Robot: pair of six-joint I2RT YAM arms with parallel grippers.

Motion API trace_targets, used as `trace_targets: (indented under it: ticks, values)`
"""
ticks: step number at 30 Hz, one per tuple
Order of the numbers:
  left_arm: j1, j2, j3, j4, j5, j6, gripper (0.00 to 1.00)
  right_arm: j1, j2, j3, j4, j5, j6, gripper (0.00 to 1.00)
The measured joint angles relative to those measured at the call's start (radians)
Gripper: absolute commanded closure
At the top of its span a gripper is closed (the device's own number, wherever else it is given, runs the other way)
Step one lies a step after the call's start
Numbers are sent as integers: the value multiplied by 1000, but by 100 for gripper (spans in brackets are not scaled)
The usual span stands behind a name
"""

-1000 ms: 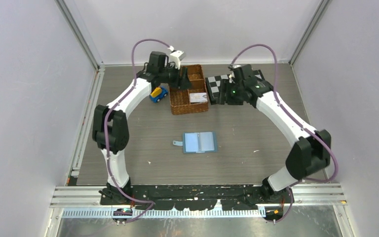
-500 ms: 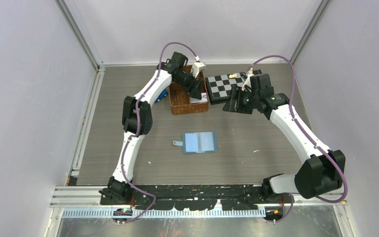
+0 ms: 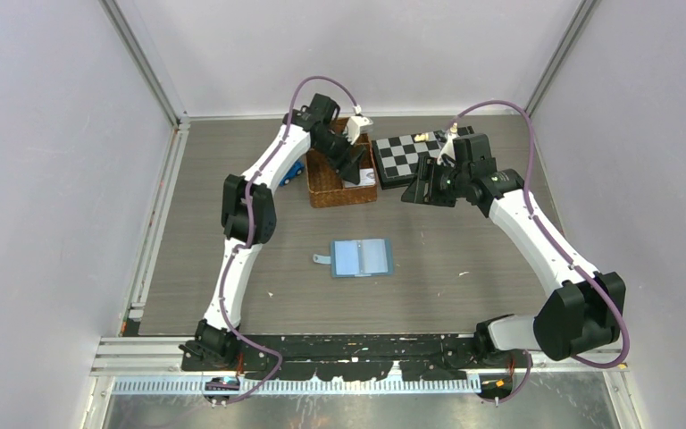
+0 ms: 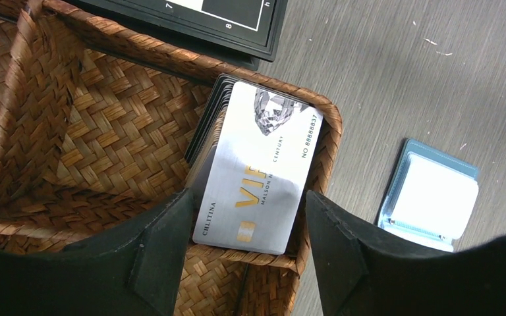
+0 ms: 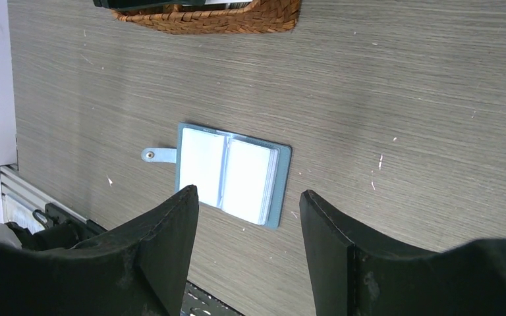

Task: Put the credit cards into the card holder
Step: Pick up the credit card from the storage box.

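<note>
The credit cards (image 4: 257, 171) lie as a tilted stack in the wicker basket (image 4: 92, 131), in the corner compartment nearest the card holder (image 5: 227, 172). A silver card is on top. The left gripper (image 4: 248, 204) hovers over the stack with its jaws spread on either side of the top card, pinching nothing.

The cards are judged to be light, stiff, thin and slippery. Grip one card across its long edges. The woven walls crowd the stack, so finger room is tight.

The card holder lies open on the table, well apart from the basket, with room on every side. The right gripper (image 5: 249, 201) hangs behind it and to the right, jaws spread and empty.
</note>
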Motion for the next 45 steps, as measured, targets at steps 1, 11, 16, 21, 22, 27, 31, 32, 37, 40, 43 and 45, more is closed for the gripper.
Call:
trace_targets:
  ticks: [1, 11, 16, 21, 22, 27, 31, 32, 37, 40, 43, 45]
  values:
    - [0, 0, 5, -6, -4, 6, 34, 0, 0, 0, 0, -2, 0, 37]
    - [5, 21, 59, -35, -23, 18, 27, 0, 0, -4, 1, -14, 0, 37]
    - [5, 39, 91, -45, -32, 18, 32, 0, 0, -11, 3, -15, 0, 37]
    - [5, 45, 95, -55, -32, 21, 43, 0, 0, -14, 5, -18, 0, 37]
    - [5, 45, 95, -56, -32, 21, 45, 0, 0, -15, 5, -19, 0, 37]
    - [5, 45, 95, -78, -33, 24, 53, -1, 0, -16, 6, -21, 0, 37]
    - [6, 45, 95, -83, -35, 25, 57, -1, 0, -21, 6, -17, 0, 37]
    - [6, 45, 95, -84, -35, 24, 58, -1, 0, -21, 6, -14, 0, 37]
    - [10, 45, 95, -84, -39, 15, 69, -1, 0, -21, 6, -2, 0, 37]
    - [12, 45, 95, -88, -39, 9, 73, -2, 0, -23, 7, 8, 0, 37]
    - [13, 45, 95, -88, -40, 5, 78, -2, 0, -26, 6, 19, 0, 37]
    - [13, 44, 95, -88, -39, 2, 79, -4, 0, -26, 6, 26, 0, 37]
